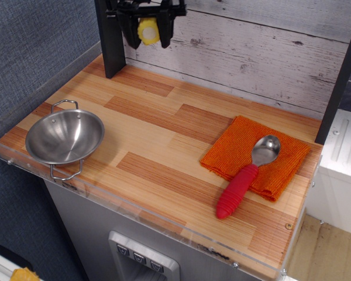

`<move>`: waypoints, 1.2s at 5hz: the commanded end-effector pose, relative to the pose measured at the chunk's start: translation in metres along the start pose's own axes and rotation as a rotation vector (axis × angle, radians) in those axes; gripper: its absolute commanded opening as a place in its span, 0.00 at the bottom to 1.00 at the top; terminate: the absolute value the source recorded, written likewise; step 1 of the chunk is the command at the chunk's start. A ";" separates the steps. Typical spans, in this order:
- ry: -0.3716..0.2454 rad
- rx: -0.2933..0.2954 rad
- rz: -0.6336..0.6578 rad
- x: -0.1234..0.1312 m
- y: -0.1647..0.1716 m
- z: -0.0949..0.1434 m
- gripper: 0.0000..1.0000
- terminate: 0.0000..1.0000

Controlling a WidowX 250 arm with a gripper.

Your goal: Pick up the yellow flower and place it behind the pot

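My gripper (147,35) is at the top of the view, high above the back left part of the wooden table, and it is shut on the yellow flower (148,31), a small yellow toy corn cob held between the two dark fingers. The pot (64,137), a shiny steel bowl with two wire loop handles, stands at the table's front left corner, well below and to the left of the gripper. It holds nothing.
An orange cloth (255,156) lies at the right with a red-handled metal spoon (245,175) on it. A dark post (110,41) stands at the back left, just left of the gripper. A whitewashed plank wall (263,52) runs along the back. A clear rim (140,213) edges the table's front.
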State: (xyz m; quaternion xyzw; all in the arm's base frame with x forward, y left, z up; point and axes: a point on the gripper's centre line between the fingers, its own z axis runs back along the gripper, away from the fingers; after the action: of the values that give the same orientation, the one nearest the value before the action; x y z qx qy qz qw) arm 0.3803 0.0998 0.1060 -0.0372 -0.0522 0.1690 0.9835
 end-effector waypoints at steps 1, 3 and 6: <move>0.036 0.023 -0.024 0.000 0.016 -0.029 0.00 0.00; 0.092 0.020 -0.028 -0.007 0.023 -0.052 0.00 0.00; 0.150 0.033 -0.024 -0.023 0.025 -0.073 0.00 0.00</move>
State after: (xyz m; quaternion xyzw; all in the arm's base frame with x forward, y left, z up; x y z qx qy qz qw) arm 0.3623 0.1123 0.0169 -0.0376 0.0445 0.1566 0.9859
